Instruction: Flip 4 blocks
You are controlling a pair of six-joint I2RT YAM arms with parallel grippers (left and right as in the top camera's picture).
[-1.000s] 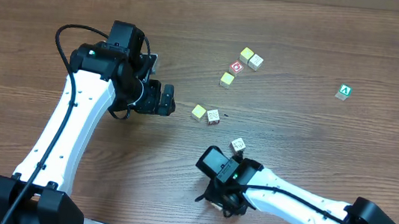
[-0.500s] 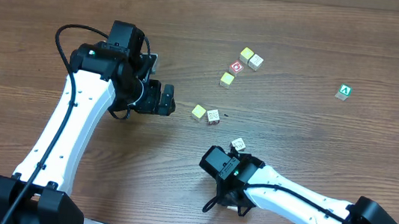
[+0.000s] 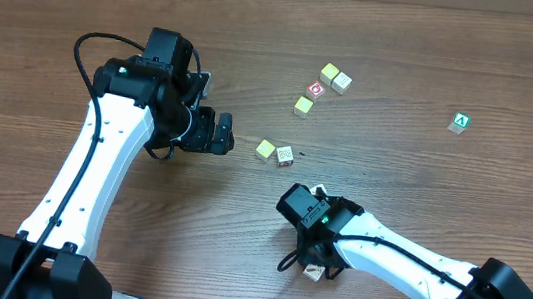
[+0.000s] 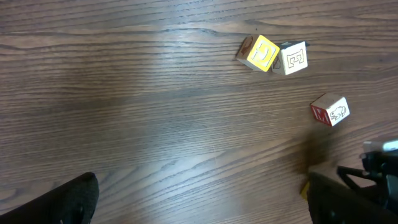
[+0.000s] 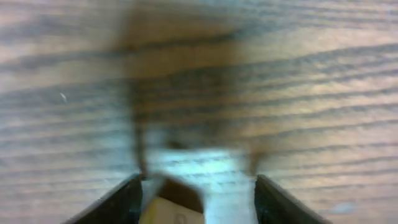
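near the table's front edge, right of centre, a cream block (image 3: 313,272) lies between the fingers of the right gripper (image 5: 198,204). the jaws stand wider than the block, which sits close to one finger in the blurred wrist view. it is a cube with no long side, and its facing cannot be told. a second cream block (image 3: 320,190) peeks out beside the right arm. toward mid-table a yellow block (image 3: 266,148) touches a printed block (image 3: 285,156), both skewed to the edges. the left gripper (image 3: 223,133) is spread wide, holding nothing.
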